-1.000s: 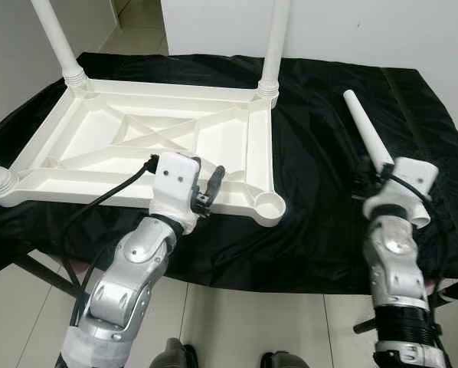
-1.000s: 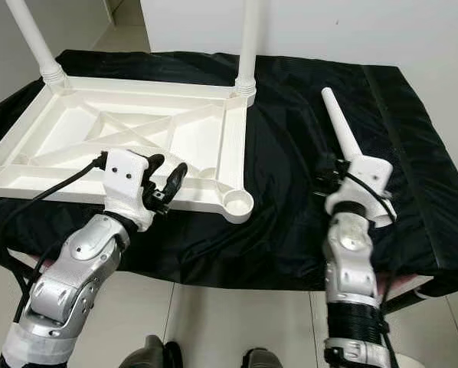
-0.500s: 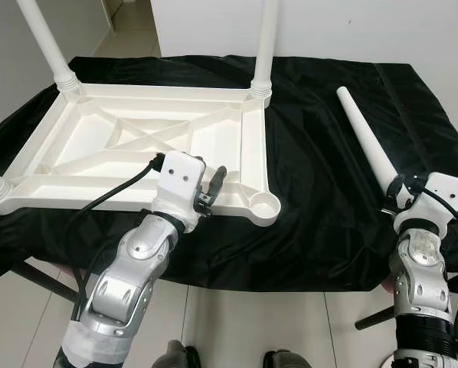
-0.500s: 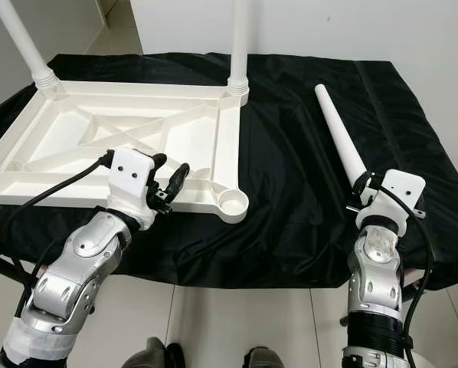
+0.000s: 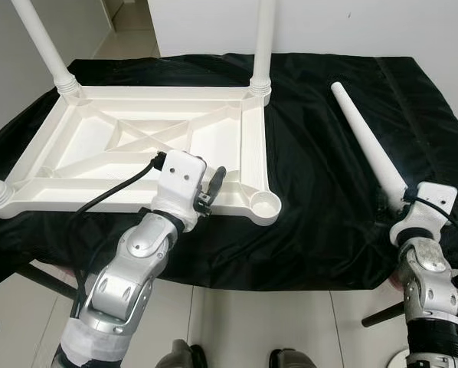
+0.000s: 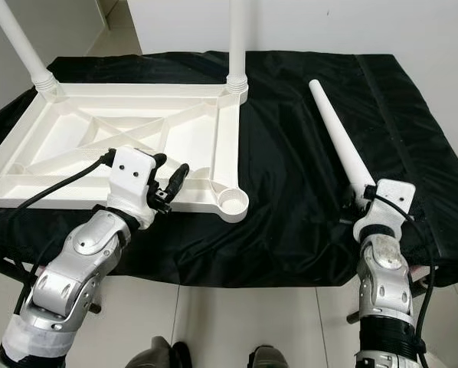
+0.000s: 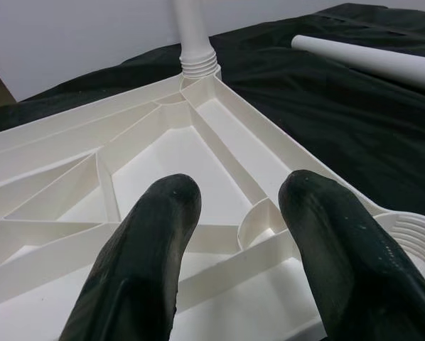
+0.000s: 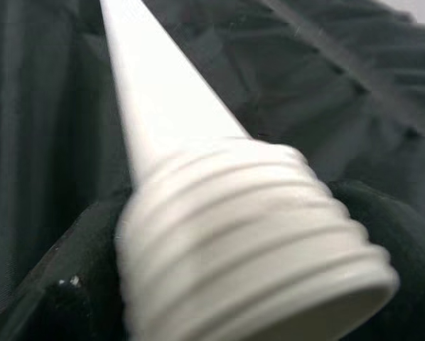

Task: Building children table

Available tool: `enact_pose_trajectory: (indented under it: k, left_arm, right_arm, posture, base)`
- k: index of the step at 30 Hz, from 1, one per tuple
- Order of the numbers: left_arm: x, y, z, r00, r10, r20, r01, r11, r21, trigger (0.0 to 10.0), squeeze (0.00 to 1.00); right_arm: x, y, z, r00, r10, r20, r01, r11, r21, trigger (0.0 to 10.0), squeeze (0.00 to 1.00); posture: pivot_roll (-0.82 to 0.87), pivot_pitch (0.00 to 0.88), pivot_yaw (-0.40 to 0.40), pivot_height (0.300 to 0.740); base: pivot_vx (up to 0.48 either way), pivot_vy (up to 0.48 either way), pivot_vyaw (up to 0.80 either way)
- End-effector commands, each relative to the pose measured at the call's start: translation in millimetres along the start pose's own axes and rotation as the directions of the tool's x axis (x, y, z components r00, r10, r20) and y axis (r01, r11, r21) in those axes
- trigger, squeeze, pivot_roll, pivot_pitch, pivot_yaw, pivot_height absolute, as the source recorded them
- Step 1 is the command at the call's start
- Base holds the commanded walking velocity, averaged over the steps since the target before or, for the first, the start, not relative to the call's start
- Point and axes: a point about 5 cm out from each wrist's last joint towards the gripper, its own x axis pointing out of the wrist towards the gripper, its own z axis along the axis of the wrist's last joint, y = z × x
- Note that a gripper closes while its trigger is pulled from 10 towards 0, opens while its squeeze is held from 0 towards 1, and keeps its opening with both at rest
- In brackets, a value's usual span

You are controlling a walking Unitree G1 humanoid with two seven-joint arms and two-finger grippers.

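The upturned white tabletop (image 5: 148,149) lies on the black-draped desk (image 5: 321,215), three legs already standing in its corners. The empty socket (image 5: 266,205) is the near corner facing the loose leg (image 5: 367,142), which lies well apart from the tabletop. The right end effector (image 5: 404,205) straddles that leg at its threaded end, fingers open around it. The left end effector (image 7: 234,234) hovers spread and empty beside the socket. Best approach: lift the leg upright, threads down, centre it squarely over the socket, then twist without cross-threading while the left steadies the rim.
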Motion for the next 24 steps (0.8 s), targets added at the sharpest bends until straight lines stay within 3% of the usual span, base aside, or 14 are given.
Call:
enact_pose_trajectory:
  k: [1, 5, 12, 13, 14, 15, 18, 19, 24]
  left_arm:
    - [0.2, -2.8, -3.8, 0.998, -0.049, -0.028, 0.049, 0.999, 0.016, 10.0, 0.0]
    - [1.2, -3.7, -3.6, 0.998, -0.058, -0.028, 0.058, 0.998, 0.034, 10.0, 0.0]
    - [10.9, -2.4, 0.7, 0.997, -0.077, -0.007, 0.077, 0.996, 0.044, 10.0, 0.0]
    - [13.0, -1.3, 2.0, 0.997, -0.078, -0.003, 0.078, 0.995, 0.061, 10.0, 0.0]
    - [13.0, -1.3, 2.0, 0.997, -0.078, -0.003, 0.078, 0.995, 0.061, 10.0, 0.0]
    - [14.3, -0.4, 2.5, 0.997, -0.076, -0.002, 0.076, 0.995, 0.067, 10.0, 0.0]
    - [14.3, -0.4, 2.5, 0.997, -0.076, -0.002, 0.076, 0.995, 0.067, 10.0, 0.0]
    - [15.0, 0.7, 2.8, 0.997, -0.071, 0.0, 0.071, 0.995, 0.063, 10.0, 0.0]
    - [13.1, -1.7, 1.3, 0.998, -0.064, -0.002, 0.064, 0.996, 0.065, 10.0, 0.0]
  right_arm:
    - [-0.5, 2.2, -6.5, 0.998, 0.055, -0.033, -0.054, 0.998, 0.032, 10.0, 0.0]
    - [-2.9, 3.3, -7.9, 0.995, 0.096, -0.032, -0.094, 0.994, 0.053, 10.0, 0.0]
    - [-10.6, 18.0, -3.5, 0.964, 0.263, 0.045, -0.265, 0.963, 0.052, 10.0, 0.0]
    - [-11.3, 20.8, -3.7, 0.957, 0.286, 0.05, -0.289, 0.956, 0.058, 3.6, 0.0]
    - [-11.3, 20.8, -3.7, 0.957, 0.286, 0.05, -0.289, 0.956, 0.058, 3.6, 0.0]
    - [-11.6, 22.2, -4.3, 0.953, 0.298, 0.05, -0.301, 0.951, 0.068, 2.1, 0.0]
    - [-11.6, 22.2, -4.3, 0.953, 0.298, 0.05, -0.301, 0.951, 0.068, 2.1, 0.0]
    - [-11.2, 23.3, -4.4, 0.95, 0.309, 0.048, -0.313, 0.946, 0.081, 0.0, 0.0]
    - [-12.6, 26.0, -5.1, 0.938, 0.345, 0.039, -0.347, 0.929, 0.129, 0.0, 0.0]
  posture:
    - [-0.15, 0.162, 0.122, 0.74]
    - [-0.16, 0.153, 0.125, 0.74]
    - [-0.17, 0.118, 0.148, 0.74]
    - [-0.17, 0.113, 0.149, 0.74]
    - [-0.17, 0.113, 0.149, 0.74]
    - [-0.17, 0.114, 0.143, 0.74]
    - [-0.17, 0.114, 0.143, 0.74]
    - [-0.17, 0.113, 0.142, 0.74]
    - [-0.17, 0.122, 0.12, 0.74]
  base:
    - [0.0, 0.0, 0.0]
    - [0.0, 0.0, 0.0]
    - [0.0, 0.0, 0.0]
    - [0.0, 0.0, 0.0]
    - [0.0, 0.0, 0.0]
    - [0.0, 0.0, 0.0]
    - [0.0, 0.0, 0.0]
    - [0.0, 0.0, 0.0]
    - [0.0, 0.0, 0.0]
